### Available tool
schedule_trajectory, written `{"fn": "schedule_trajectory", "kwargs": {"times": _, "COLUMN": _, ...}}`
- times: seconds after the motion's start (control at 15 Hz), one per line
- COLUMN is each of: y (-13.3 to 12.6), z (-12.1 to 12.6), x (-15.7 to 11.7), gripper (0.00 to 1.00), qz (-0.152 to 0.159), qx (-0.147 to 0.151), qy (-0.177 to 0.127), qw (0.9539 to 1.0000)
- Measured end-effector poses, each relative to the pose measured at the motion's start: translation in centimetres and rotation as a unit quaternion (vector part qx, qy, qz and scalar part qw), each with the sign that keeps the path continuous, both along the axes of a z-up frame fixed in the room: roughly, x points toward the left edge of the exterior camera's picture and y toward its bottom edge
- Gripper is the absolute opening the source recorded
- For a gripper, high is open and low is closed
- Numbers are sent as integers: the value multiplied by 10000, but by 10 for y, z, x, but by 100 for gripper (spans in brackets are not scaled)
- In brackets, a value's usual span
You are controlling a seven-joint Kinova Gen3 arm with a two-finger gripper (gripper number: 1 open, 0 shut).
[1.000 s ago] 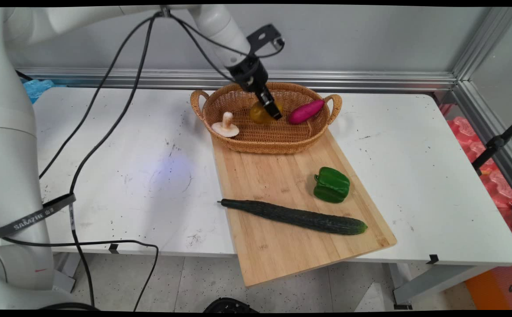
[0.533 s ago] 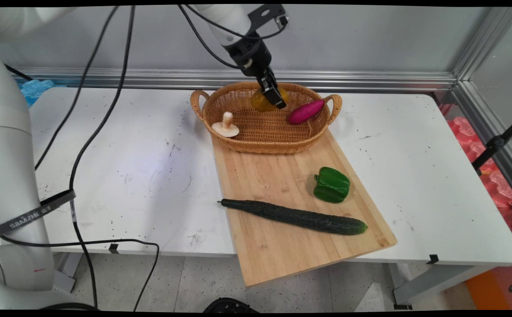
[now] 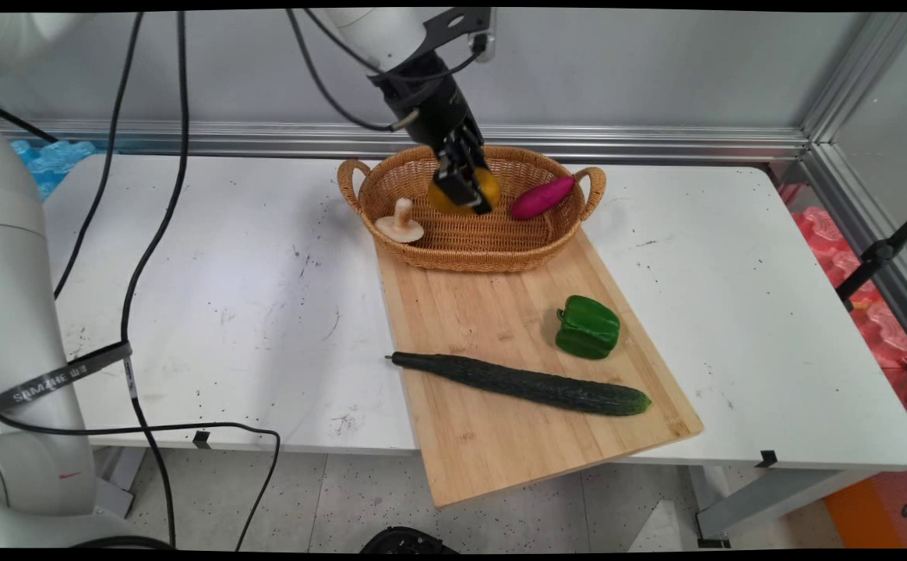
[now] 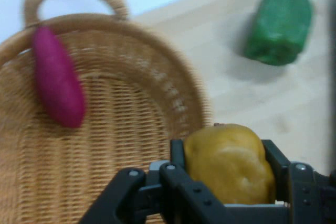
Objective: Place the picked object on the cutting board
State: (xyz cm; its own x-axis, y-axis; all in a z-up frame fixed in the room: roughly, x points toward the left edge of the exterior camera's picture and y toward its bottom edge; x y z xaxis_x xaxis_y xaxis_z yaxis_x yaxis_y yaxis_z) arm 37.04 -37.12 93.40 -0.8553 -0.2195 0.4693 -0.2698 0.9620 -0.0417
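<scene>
So, biggest thing first: the white table (image 3: 227, 257), with a long wooden cutting board (image 3: 500, 327) lying on it, below and in front of the fingers in the main view. At the board's far end sits an oval wicker basket (image 3: 453, 241) with two handles, and the fingers hang right over its middle.

The black gripper (image 3: 465, 187) has its fingers clamped on a yellow bell pepper, one finger on each side, and it's held up off the basket floor. In the hand view the pepper (image 4: 228, 161) bulges between the two black fingers (image 4: 273, 156), with the basket rim (image 4: 178, 93) right behind it.

A long dark cucumber (image 3: 524, 382) lies across the board's near part, well away from the fingers. A green bell pepper (image 3: 587, 327) sits on the board between the cucumber and the basket; it's at the upper right in the hand view (image 4: 278, 24).

Inside the basket, a purple sweet potato (image 3: 541, 197) lies just to the right of the fingers, near the right handle, and a pale mushroom (image 3: 400, 224) rests by the rim to their left.
</scene>
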Motion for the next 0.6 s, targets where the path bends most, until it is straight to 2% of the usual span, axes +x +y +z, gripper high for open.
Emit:
{"fn": "schedule_trajectory", "kwargs": {"times": 0.33, "y": 30, "z": -12, "x": -16, "gripper": 0, "qz": -749, "qx": -106, "qy": -113, "qw": 9971}}
{"fn": "schedule_trajectory", "kwargs": {"times": 0.47, "y": 40, "z": -31, "x": -27, "gripper": 0, "qz": -1040, "qx": -146, "qy": -198, "qw": 9943}}
{"fn": "schedule_trajectory", "kwargs": {"times": 0.6, "y": 44, "z": -46, "x": -35, "gripper": 0, "qz": -1188, "qx": -155, "qy": -245, "qw": 9925}}
